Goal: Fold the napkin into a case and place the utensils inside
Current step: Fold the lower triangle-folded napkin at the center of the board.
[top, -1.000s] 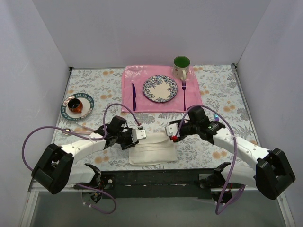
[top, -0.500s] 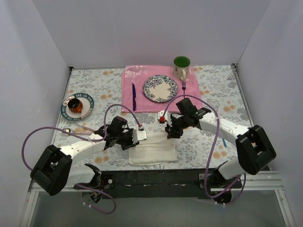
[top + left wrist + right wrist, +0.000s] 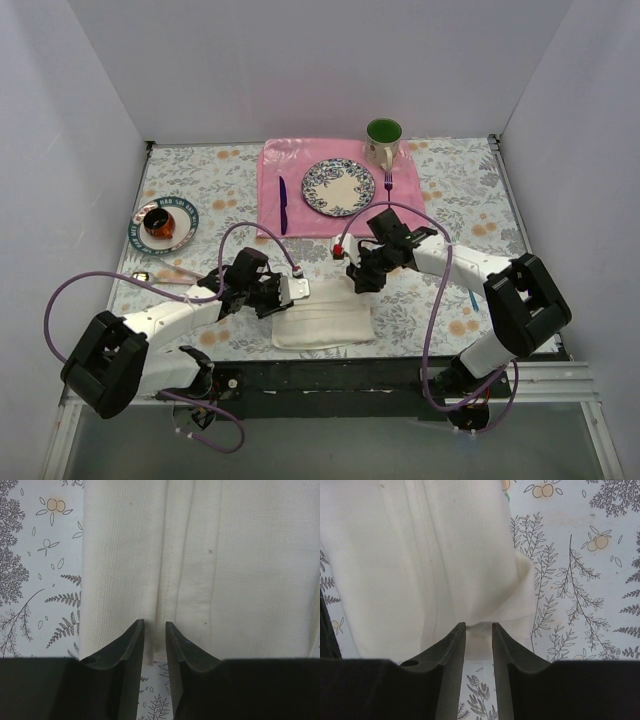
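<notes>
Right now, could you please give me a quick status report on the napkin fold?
Left gripper slightly open over napkin edge. Right gripper astride another edge, grip unclear. Cloth lies flat, folded in layers. Nothing seen in the way.

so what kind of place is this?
Looks like a lab test cell staged as a dining table: plain white walls, a pink placemat with plate and green mug, and two robot arms at a napkin.

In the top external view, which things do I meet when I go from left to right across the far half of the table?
teal-rimmed saucer → dark purple knife → patterned dinner plate → dark purple fork
</notes>
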You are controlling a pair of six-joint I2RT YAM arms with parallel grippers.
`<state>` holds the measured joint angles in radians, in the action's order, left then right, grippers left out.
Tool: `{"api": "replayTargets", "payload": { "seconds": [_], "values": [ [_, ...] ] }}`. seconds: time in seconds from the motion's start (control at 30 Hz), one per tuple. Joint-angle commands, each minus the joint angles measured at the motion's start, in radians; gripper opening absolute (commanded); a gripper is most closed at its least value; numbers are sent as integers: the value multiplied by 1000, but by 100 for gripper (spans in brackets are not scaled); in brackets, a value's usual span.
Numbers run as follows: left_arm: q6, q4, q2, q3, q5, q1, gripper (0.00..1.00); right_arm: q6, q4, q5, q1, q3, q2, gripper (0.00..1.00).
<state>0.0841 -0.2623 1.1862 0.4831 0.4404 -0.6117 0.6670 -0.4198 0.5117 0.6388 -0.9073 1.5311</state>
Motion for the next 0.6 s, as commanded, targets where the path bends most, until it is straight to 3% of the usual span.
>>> {"api": "replayTargets", "payload": {
  "seconds": [0.0,0.1,0.23,0.57],
  "values": [
    [6,-11,-34,-6,1,-6,23,-32,3,-42,-4,-44,24,37],
    [8,-11,-36,-8,-2,-8,23,-30,0,-48,-2,-47,29,32],
    [6,-12,-36,-5,-2,-8,23,-9,-10,-21,-4,-47,-3,1],
    [-14,-37,-71,28,6,-10,24,65,-62,10,7,-19,-54,1]
  ]
}}
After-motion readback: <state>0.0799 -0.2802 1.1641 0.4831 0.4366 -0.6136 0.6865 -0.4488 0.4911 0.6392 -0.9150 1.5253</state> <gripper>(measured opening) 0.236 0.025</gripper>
